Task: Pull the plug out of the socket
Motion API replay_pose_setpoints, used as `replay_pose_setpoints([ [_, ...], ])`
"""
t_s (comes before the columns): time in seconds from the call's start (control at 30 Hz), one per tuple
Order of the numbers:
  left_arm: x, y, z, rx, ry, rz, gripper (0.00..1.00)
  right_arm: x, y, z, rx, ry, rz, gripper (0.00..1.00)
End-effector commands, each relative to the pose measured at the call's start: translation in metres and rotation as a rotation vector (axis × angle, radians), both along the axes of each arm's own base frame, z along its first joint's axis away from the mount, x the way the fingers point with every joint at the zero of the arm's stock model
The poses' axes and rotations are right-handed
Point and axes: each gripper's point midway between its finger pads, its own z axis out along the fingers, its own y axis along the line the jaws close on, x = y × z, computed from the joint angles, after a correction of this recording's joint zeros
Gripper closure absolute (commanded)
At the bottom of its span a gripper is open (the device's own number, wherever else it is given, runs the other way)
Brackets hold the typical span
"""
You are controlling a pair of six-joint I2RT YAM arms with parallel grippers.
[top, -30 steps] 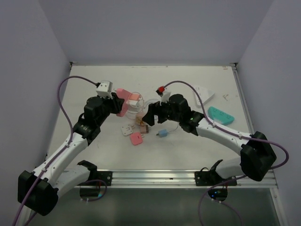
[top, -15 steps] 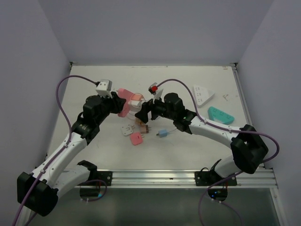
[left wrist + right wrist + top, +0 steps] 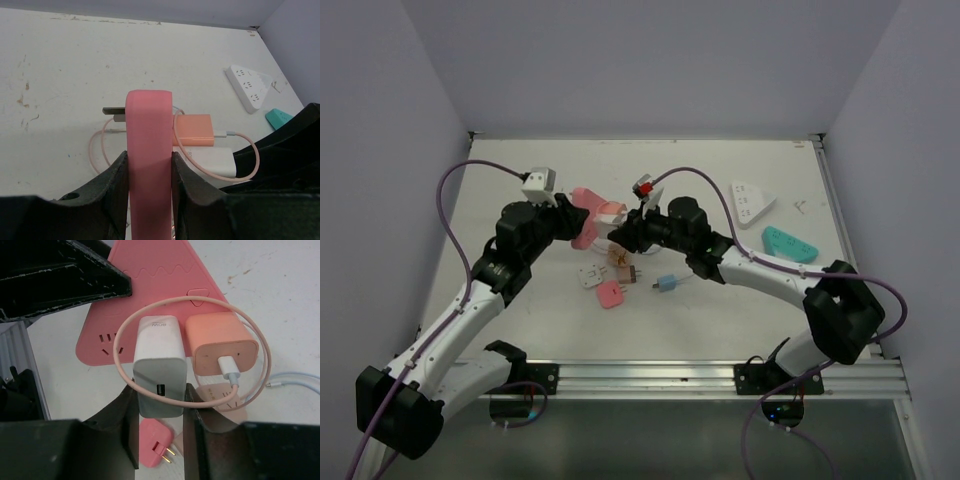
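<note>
On the pink socket [image 3: 160,270], the right hand [image 3: 160,407] clamps the white plug [image 3: 159,347]

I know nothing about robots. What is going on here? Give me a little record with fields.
Left pincer: shut on the pink socket block
Right pincer: shut on the white plug
Plug state: seated in the block, not yet pulled out
Neighbour: orange plug in the same block, with a cable attached
Lying apart: white strip, teal strip
</note>
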Motion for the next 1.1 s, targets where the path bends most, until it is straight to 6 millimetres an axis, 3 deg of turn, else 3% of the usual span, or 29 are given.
replay_pose_setpoints([
  [0.0, 0.012, 0.009, 0.053, -0.021, -0.155, 0.064, 1.00, -0.001, 0.001, 0.024, 0.039, -0.076, 0.019, 0.89],
  [0.1, 0.018, 0.028, 0.044, 0.068, -0.152, 0.149, 1.00, -0.007, -0.007, 0.021, 0.002, -0.089, 0.025, 1.00],
  [0.3, 0.022, 0.058, 0.027, 0.177, -0.114, 0.288, 1.00, -0.020, -0.027, 0.015, -0.042, -0.109, 0.019, 1.00],
  [0.47, 0.026, 0.069, 0.020, 0.212, -0.088, 0.347, 1.00, -0.031, -0.039, 0.011, -0.051, -0.106, 0.016, 1.00],
  [0.6, 0.027, 0.076, 0.019, 0.227, -0.083, 0.386, 1.00, -0.039, -0.048, 0.020, -0.044, -0.119, 0.011, 1.00],
  [0.7, 0.026, 0.071, 0.021, 0.209, -0.093, 0.364, 1.00, -0.043, -0.054, 0.009, -0.073, -0.071, 0.004, 1.00],
  [0.93, 0.018, 0.044, 0.029, 0.156, -0.131, 0.201, 1.00, -0.049, -0.057, -0.064, -0.138, 0.252, -0.069, 1.00],
  [0.97, 0.019, 0.039, 0.038, 0.135, -0.168, 0.183, 1.00, -0.050, -0.058, -0.073, -0.136, 0.287, -0.076, 1.00],
  [1.07, 0.013, 0.030, 0.042, 0.109, -0.191, 0.124, 1.00, -0.045, -0.058, -0.088, -0.083, 0.387, -0.115, 1.00],
])
